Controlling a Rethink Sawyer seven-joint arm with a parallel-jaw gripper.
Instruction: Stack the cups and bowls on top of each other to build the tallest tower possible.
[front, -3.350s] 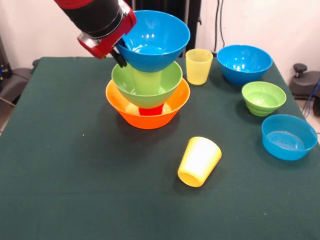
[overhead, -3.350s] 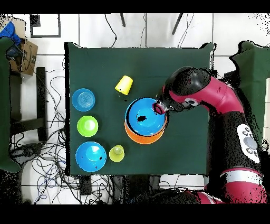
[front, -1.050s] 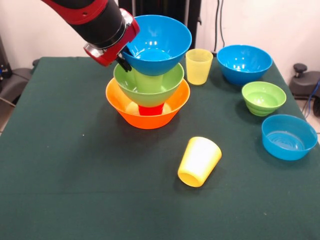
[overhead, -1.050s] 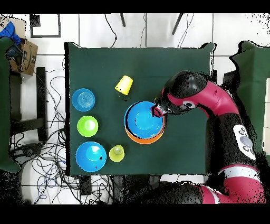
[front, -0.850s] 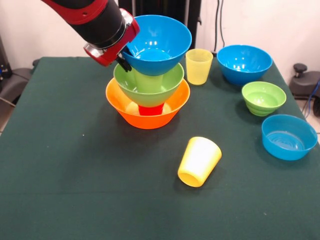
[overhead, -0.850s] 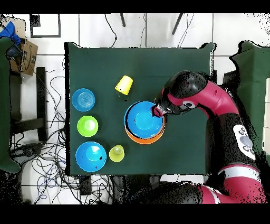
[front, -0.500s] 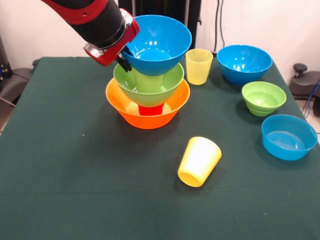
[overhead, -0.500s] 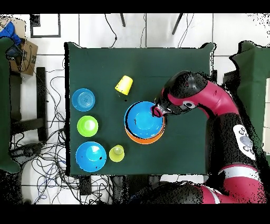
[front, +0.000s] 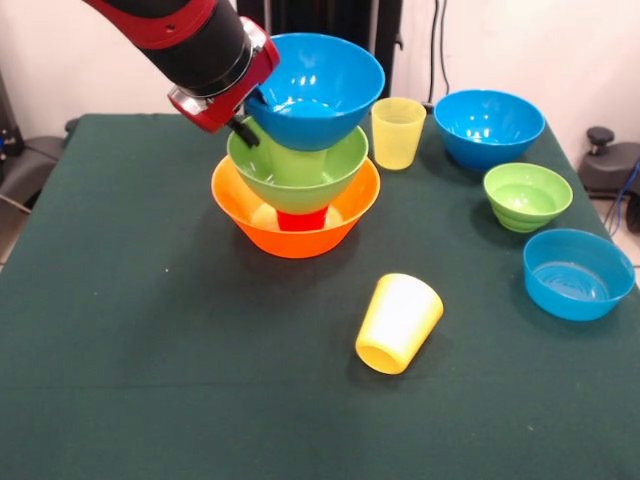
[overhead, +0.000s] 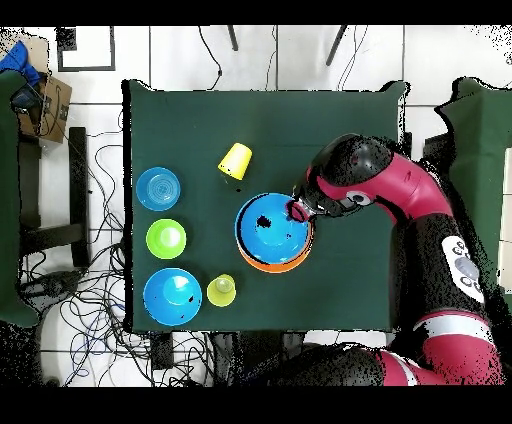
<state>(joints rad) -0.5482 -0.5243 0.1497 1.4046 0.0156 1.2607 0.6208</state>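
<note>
The tower (front: 296, 180) stands at the table's (front: 150, 380) far centre: orange bowl (front: 295, 225) as base, a red cup (front: 302, 220) inside it, the large green bowl (front: 296, 170) on that, and a blue bowl (front: 315, 88) on top, tilted. The gripper (front: 243, 115) sits at the blue bowl's left rim; whether its fingers clamp it I cannot tell. A bright yellow cup (front: 398, 322) lies on its side nearer. To the right stand a pale yellow cup (front: 397, 132) and 3 more bowls
</note>
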